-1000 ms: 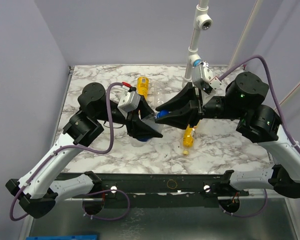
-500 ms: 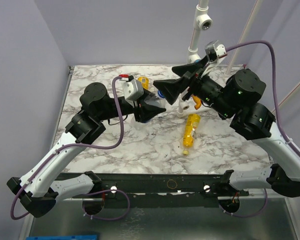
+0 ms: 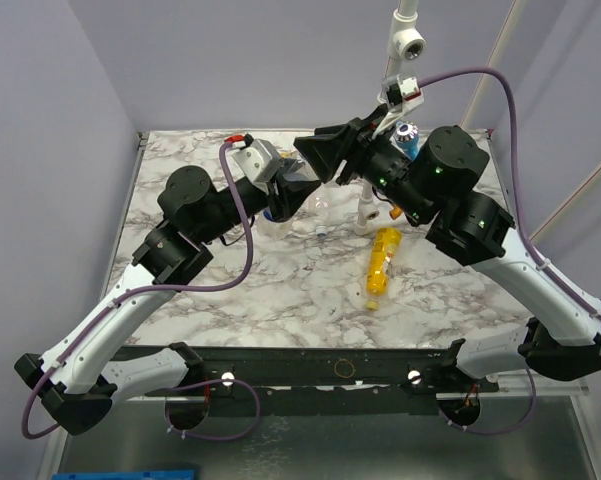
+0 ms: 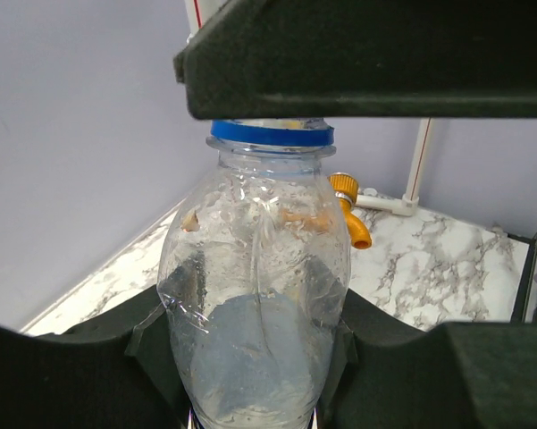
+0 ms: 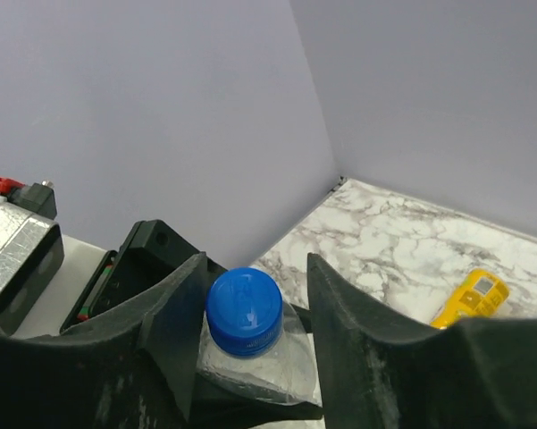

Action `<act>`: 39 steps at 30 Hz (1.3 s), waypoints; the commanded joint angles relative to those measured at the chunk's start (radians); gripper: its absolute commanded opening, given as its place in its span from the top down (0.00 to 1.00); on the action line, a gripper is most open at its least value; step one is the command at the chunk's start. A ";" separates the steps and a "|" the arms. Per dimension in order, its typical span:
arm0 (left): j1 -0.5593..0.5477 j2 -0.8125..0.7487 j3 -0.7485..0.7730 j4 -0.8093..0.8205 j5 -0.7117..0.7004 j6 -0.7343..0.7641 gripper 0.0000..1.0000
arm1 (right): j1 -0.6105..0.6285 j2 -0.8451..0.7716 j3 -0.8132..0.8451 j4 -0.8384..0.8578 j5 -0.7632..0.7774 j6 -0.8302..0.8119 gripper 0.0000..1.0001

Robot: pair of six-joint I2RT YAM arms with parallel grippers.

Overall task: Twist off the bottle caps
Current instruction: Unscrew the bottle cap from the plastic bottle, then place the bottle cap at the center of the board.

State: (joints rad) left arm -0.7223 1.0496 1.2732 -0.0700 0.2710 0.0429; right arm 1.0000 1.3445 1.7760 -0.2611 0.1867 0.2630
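1. one blue cap (image 5: 244,308) tops the clear bottle (image 4: 255,295). from overhead my two wrists hide much of both, and in the left wrist view a right finger blocks the cap.
2. my left fingers (image 4: 89,375) are clenched on the bottle's body.
3. my right fingers (image 5: 174,340) straddle the cap, released, with a gap showing on one side.
4. a yellow bottle (image 3: 380,265) lies on its side on the desk (image 3: 280,310) beside the right arm. a white post (image 3: 365,215) stands behind the wrists.
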 commanded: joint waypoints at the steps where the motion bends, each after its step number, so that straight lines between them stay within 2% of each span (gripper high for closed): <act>1: -0.002 -0.017 -0.014 0.024 -0.046 0.005 1.00 | -0.001 0.012 0.039 0.057 0.023 0.006 0.57; 5: -0.003 -0.019 -0.017 0.024 -0.043 -0.002 1.00 | 0.000 0.022 0.046 0.053 0.004 0.010 0.78; 8: -0.003 -0.019 -0.014 0.024 -0.041 -0.004 1.00 | -0.001 0.031 0.059 0.034 -0.009 0.011 0.81; 13: -0.002 -0.017 -0.004 0.016 0.025 -0.035 1.00 | -0.001 0.019 0.067 0.015 -0.078 -0.036 0.91; 17: -0.003 -0.027 0.017 -0.030 0.339 -0.101 1.00 | -0.001 -0.040 0.042 0.000 -0.349 -0.164 0.96; 21: -0.003 -0.015 0.048 -0.054 0.808 -0.184 1.00 | -0.001 -0.072 0.067 -0.094 -0.599 -0.227 0.99; 23: -0.002 -0.004 0.065 -0.053 0.959 -0.245 1.00 | -0.001 -0.062 0.097 -0.172 -0.696 -0.243 0.99; 25: -0.002 0.002 0.072 -0.054 1.043 -0.279 1.00 | -0.001 -0.056 0.109 -0.229 -0.779 -0.252 0.99; 29: -0.003 0.006 0.071 -0.057 1.079 -0.288 1.00 | -0.001 -0.057 0.106 -0.291 -0.790 -0.296 0.99; 34: 0.002 0.003 0.065 -0.068 1.045 -0.261 1.00 | -0.001 -0.097 0.072 -0.260 -0.625 -0.303 0.99; 36: 0.009 -0.001 0.052 -0.087 1.013 -0.228 1.00 | -0.001 -0.119 0.064 -0.231 -0.522 -0.290 0.99; 39: 0.018 -0.029 0.000 -0.164 0.855 -0.108 1.00 | -0.001 -0.157 0.040 -0.244 -0.411 -0.288 0.99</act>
State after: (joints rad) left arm -0.7181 1.0557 1.3277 -0.1371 1.2476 -0.2005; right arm 1.0012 1.2560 1.8385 -0.5030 -0.4107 -0.0200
